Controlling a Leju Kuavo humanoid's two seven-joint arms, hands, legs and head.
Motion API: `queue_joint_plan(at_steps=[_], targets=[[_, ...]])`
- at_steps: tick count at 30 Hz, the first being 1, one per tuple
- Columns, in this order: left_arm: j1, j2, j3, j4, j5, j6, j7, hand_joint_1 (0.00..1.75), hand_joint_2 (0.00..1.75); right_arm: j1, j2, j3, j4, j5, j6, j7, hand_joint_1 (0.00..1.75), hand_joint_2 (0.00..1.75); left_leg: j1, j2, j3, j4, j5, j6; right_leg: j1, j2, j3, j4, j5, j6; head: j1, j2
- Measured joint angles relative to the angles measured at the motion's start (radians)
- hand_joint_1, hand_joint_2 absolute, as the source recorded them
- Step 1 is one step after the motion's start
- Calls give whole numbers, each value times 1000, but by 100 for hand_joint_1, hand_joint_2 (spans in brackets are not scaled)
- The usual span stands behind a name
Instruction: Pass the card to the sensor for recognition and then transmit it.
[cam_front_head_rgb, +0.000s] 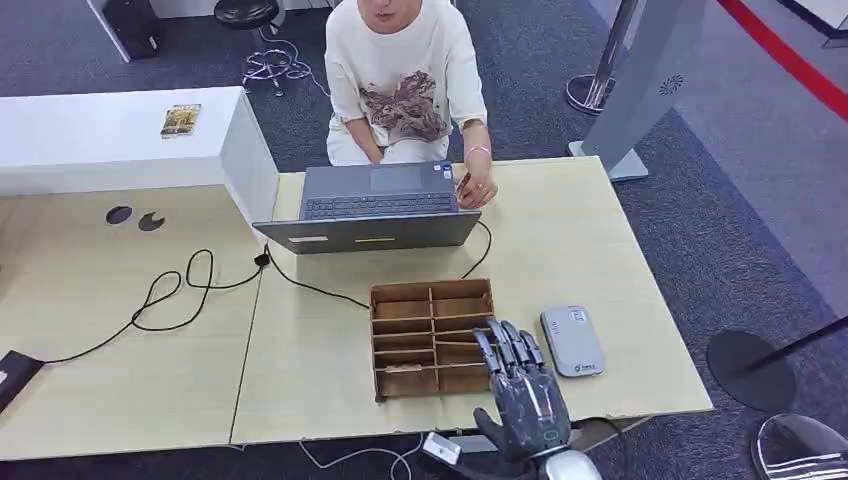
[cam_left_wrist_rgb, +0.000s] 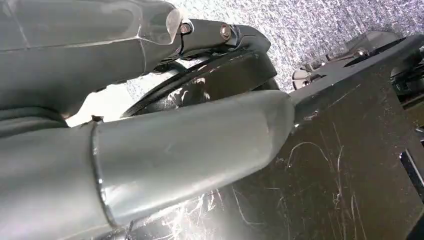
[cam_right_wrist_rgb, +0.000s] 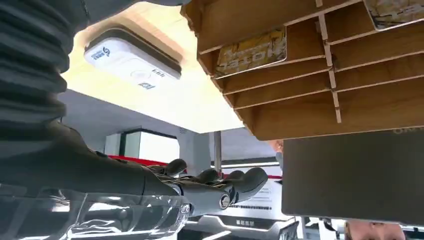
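In the head view we see the right hand (cam_front_head_rgb: 522, 392) over the near right corner of the wooden box (cam_front_head_rgb: 433, 337), fingers straight, slightly apart, holding nothing. The sensor (cam_front_head_rgb: 572, 340) lies just right of the box. We cannot make out a card inside the box here.

In the left wrist view the left hand (cam_left_wrist_rgb: 150, 145) is very close and blurred; we cannot tell how its fingers stand.

In the right wrist view a card (cam_right_wrist_rgb: 251, 51) stands upright in a box compartment, apart from the fingers (cam_right_wrist_rgb: 235, 182). Another card (cam_right_wrist_rgb: 397, 11) is cut off at the edge.
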Motion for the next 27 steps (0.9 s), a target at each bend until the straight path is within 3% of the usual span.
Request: queue_joint_plan(at_steps=[10,16,27], targets=[[0,0,0,0,2,0,0,0,0,-1,20,-23,9,0,19,-44,0,175,0,0,0,0,0,0,0,0,0,0,0,0,0,0],[0,0,0,0,-3,0,0,0,0,-7,52,-50,33,0,22,-93,17,175,0,0,0,0,0,0,0,0,0,0,0,0,0,0],[-1,0,0,0,-9,-2,0,0,0,-22,95,-90,82,-4,22,-132,30,175,0,0,0,0,0,0,0,0,0,0,0,0,0,0]])
